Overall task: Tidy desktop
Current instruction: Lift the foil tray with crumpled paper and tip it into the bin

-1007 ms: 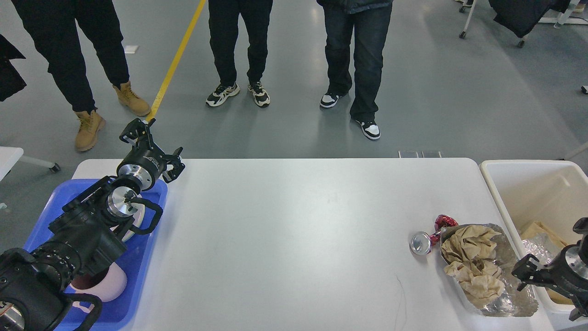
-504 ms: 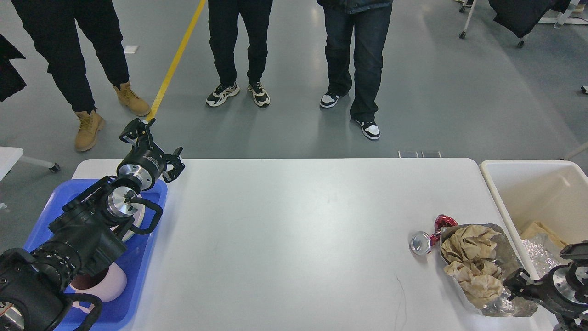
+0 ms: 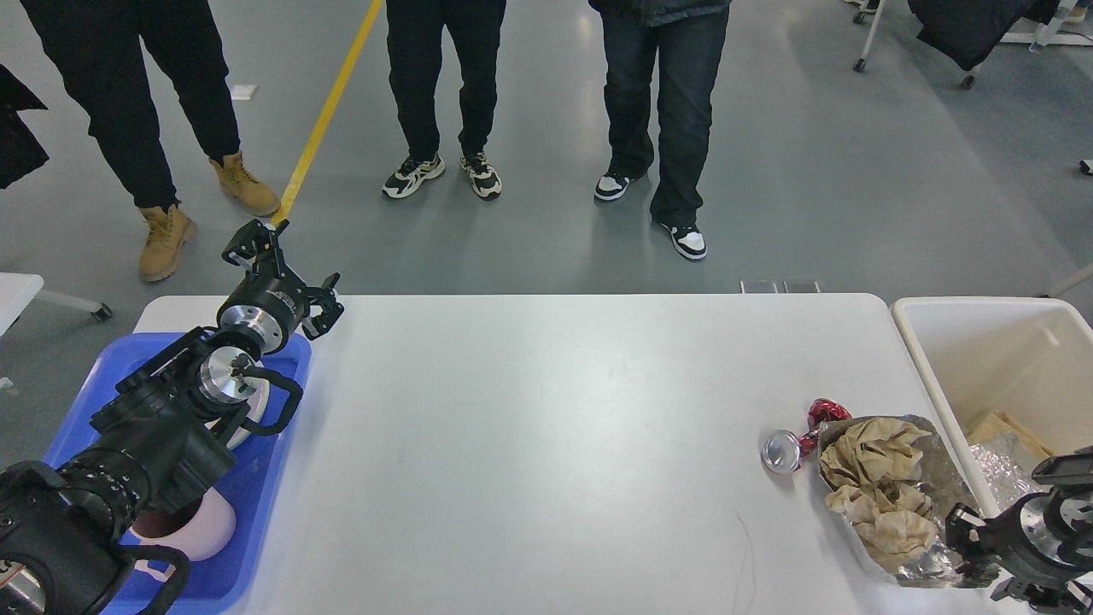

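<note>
On the large white rectangular desktop [image 3: 546, 427], a crumpled silver foil tray of brown paper [image 3: 892, 500] sits at the right edge, touching the right gripper [image 3: 969, 547], opening unclear; the left gripper [image 3: 286, 273] hovers spread at the far-left corner.

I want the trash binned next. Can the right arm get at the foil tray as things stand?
Probably yes: the right gripper is already at the foil tray's near right corner, with nothing between them.
</note>
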`<control>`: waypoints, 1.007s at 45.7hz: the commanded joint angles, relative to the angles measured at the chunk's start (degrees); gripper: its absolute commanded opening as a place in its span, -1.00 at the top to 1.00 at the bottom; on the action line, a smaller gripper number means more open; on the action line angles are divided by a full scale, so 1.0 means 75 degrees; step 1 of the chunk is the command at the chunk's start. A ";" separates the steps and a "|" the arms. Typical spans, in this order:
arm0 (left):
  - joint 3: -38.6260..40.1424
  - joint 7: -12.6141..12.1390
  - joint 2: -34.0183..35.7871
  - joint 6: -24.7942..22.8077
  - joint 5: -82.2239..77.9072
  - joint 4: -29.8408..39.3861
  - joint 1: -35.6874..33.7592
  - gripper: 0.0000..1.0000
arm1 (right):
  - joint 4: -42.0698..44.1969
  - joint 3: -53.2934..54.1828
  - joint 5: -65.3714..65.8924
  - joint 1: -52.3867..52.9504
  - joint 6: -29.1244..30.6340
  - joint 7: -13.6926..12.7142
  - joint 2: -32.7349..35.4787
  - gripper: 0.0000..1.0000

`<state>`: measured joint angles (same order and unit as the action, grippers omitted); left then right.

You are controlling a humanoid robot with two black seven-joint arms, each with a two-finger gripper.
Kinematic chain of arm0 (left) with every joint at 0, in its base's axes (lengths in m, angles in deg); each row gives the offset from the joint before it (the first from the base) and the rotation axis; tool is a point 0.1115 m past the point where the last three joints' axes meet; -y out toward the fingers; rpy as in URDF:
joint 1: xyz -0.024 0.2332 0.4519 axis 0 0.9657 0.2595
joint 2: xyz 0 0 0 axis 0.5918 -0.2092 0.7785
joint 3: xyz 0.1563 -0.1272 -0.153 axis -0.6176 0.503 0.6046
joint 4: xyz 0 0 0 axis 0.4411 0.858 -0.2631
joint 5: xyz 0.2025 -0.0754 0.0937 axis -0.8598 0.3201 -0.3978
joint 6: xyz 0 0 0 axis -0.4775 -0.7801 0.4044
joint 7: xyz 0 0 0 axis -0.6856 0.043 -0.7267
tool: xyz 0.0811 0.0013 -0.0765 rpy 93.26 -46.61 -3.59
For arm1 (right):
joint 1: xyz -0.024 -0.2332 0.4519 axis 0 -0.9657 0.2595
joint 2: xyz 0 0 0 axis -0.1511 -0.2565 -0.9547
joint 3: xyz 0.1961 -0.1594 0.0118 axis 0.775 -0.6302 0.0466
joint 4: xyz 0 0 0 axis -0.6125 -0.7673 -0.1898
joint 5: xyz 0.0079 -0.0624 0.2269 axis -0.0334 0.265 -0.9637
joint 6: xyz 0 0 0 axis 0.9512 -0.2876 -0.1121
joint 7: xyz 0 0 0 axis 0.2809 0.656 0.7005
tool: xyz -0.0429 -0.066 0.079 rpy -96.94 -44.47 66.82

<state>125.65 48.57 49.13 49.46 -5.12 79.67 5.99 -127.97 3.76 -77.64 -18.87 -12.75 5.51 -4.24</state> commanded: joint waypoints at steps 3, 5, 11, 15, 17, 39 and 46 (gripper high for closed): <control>0.0009 -0.0003 0.0000 0.0000 0.0003 0.0001 0.0000 -0.93 | 0.0007 0.0021 0.0000 -0.0040 -0.0014 0.0002 -0.0028 1.00; -0.0003 -0.0003 0.0000 0.0000 0.0003 0.0001 0.0000 -0.93 | 0.0007 0.0033 0.0000 -0.0005 -0.0014 0.0002 -0.0039 1.00; -0.0003 -0.0003 0.0000 0.0000 0.0003 0.0001 0.0000 -0.93 | 0.0031 0.0161 0.0000 0.0053 -0.0037 0.0002 -0.0004 1.00; 0.0009 -0.0003 0.0000 0.0000 0.0003 0.0001 0.0000 -0.93 | 0.0031 0.0232 0.0000 0.0077 -0.0189 0.0002 0.0031 1.00; -0.0003 -0.0003 0.0000 0.0000 0.0003 0.0001 0.0000 -0.93 | -0.0004 0.0208 0.0000 0.0089 -0.0201 0.0002 0.0054 1.00; 0.0009 -0.0003 0.0000 0.0000 0.0003 0.0001 0.0000 -0.93 | -0.0403 0.0208 0.0047 0.1049 -0.0073 0.0049 0.1097 1.00; -0.0003 -0.0003 0.0000 0.0000 0.0003 -0.0010 0.0000 -0.93 | -0.0614 0.0150 0.0141 0.1588 0.0267 0.0060 0.1425 1.00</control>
<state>125.64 48.53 49.13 49.46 -5.12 79.67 5.99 -131.73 5.12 -77.03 -9.88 -12.82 5.87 4.90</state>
